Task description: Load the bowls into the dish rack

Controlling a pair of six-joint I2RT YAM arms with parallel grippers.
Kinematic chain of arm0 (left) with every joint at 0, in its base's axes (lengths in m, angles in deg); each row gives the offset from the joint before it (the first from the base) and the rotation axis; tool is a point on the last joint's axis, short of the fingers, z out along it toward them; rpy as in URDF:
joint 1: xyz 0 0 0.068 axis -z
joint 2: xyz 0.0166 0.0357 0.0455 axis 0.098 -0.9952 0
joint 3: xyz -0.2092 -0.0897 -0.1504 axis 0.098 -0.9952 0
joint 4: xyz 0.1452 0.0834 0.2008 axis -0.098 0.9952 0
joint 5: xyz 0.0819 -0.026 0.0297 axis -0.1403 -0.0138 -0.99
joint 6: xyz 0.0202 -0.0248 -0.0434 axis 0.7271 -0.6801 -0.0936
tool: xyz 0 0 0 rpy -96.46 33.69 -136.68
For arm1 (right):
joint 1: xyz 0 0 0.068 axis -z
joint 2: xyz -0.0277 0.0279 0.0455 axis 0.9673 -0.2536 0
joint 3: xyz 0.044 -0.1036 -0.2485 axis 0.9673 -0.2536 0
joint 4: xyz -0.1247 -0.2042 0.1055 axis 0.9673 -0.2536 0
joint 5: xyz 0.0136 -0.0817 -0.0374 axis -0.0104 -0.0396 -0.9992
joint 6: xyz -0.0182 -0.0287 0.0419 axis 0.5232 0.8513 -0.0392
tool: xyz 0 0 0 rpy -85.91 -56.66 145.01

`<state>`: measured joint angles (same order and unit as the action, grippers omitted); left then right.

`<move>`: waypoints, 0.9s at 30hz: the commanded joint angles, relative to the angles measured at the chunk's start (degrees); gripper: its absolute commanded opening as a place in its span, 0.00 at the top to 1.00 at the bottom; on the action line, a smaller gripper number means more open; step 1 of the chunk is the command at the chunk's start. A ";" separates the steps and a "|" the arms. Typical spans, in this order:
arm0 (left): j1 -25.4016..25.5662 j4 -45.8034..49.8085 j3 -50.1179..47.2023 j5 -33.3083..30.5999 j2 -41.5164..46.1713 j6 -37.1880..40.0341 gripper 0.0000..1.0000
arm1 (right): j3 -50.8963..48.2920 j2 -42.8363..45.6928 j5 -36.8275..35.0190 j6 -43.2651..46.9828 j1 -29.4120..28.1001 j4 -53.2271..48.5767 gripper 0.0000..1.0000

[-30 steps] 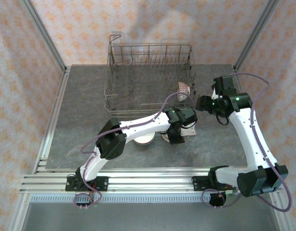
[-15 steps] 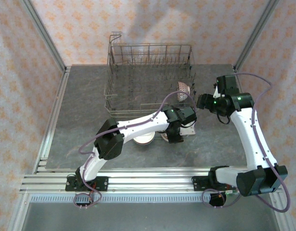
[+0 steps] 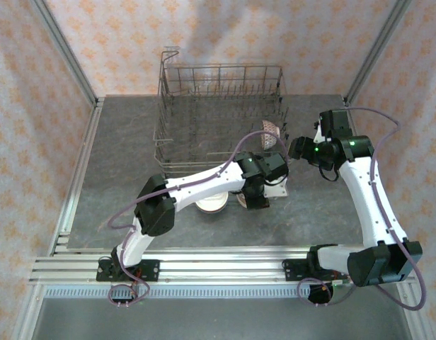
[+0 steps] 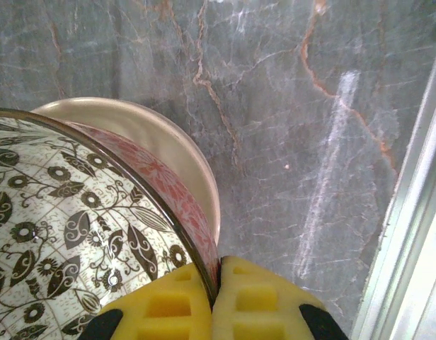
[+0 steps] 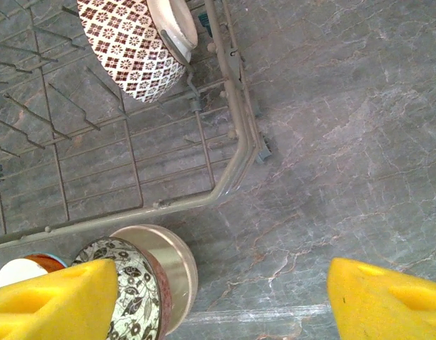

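One dish rack (image 3: 219, 113) at the back of the counter (image 3: 126, 177), with one check-patterned bowl (image 5: 129, 49) on edge by its right wall. Three more just outside its corner: leaf-patterned bowl (image 4: 69, 234), cream bowl (image 4: 168, 142), white-inside bowl (image 5: 16, 273). Left gripper (image 4: 216, 273) pinched shut on the leaf-patterned bowl's rim. Right gripper (image 5: 224, 290) spread wide, holding nothing.

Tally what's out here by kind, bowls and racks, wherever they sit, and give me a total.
Bowls: 4
Dish rack: 1
Total: 5
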<state>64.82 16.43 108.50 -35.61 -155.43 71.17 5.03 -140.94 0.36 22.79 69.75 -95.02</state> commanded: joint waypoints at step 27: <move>-10.33 -21.52 2.99 14.98 17.04 -7.92 1.00 | 8.84 -2.71 27.16 -13.10 3.01 9.32 0.08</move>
<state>56.17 2.05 110.23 -23.50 -140.04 65.00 11.72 -143.02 23.29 12.28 72.37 -88.86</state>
